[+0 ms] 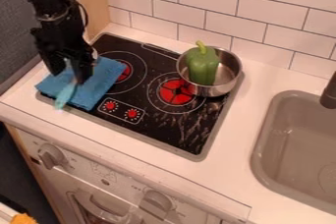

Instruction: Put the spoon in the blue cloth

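Observation:
At the upper left, the black gripper (70, 73) hangs down low over the blue cloth (101, 78), covering part of it. The cloth lies folded on the left side of the stovetop. A light teal spoon (65, 96) lies over the cloth's front part, one end close to the cloth's front edge. Its other end runs up to the gripper, where it is hidden. Whether the gripper holds the spoon I cannot tell.
Right of the cloth, a metal pot (227, 73) with a green pepper (202, 65) in it stands at the back right of the black stovetop (148, 105). A grey sink (295, 144) is at the right. Behind runs a tiled wall (220, 16).

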Controlling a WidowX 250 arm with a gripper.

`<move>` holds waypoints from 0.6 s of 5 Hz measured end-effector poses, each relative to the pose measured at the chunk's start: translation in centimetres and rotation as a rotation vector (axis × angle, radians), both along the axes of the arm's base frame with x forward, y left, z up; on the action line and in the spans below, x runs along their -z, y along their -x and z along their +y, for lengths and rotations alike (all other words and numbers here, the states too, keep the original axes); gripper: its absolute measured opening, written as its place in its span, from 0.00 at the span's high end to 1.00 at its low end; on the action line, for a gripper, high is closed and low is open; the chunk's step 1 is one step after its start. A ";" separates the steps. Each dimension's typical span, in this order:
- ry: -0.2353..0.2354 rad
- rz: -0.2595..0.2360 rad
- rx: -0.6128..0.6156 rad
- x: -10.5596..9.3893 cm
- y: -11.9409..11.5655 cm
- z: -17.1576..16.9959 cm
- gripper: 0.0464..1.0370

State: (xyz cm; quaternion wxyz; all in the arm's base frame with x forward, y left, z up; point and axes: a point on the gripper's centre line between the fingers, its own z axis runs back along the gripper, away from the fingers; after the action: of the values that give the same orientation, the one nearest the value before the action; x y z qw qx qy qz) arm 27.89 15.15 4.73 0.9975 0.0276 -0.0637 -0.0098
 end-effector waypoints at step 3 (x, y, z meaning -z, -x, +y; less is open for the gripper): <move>0.071 -0.035 0.077 -2.6 -0.3 -4.4 0.04</move>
State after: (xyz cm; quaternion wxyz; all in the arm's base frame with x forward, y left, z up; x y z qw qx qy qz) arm 28.21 10.72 7.30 0.9955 -0.0102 -0.0826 -0.0456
